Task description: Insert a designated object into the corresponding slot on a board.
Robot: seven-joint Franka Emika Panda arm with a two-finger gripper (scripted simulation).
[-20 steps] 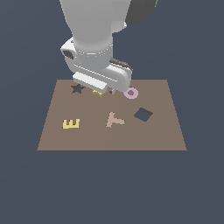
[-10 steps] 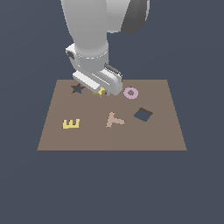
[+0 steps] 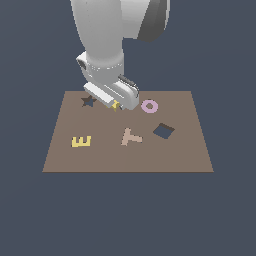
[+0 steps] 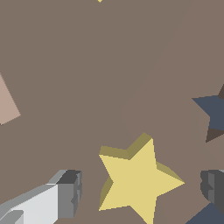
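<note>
The yellow star piece (image 4: 135, 179) lies flat on the brown board (image 3: 60, 155), and only a tip of it (image 3: 116, 104) shows under the hand in the exterior view. My gripper (image 4: 142, 188) (image 3: 115, 103) is open and straddles the star. One finger (image 4: 70, 192) stands on one side of the star and the other finger (image 4: 214, 186) on the opposite side, each with a gap to the star. The dark star-shaped slot (image 3: 89, 101) (image 4: 213, 116) is empty, a short way toward the exterior view's left of the gripper.
On the board are a pink O (image 3: 149, 105), a pink T (image 3: 131, 136) (image 4: 6, 105), a yellow E (image 3: 81, 142) and a dark blue diamond cutout (image 3: 163, 131). The bulky arm (image 3: 105, 45) hides the board's back middle.
The hand has shifted slightly and settled lower over the star. The star, letters and board have not moved.
</note>
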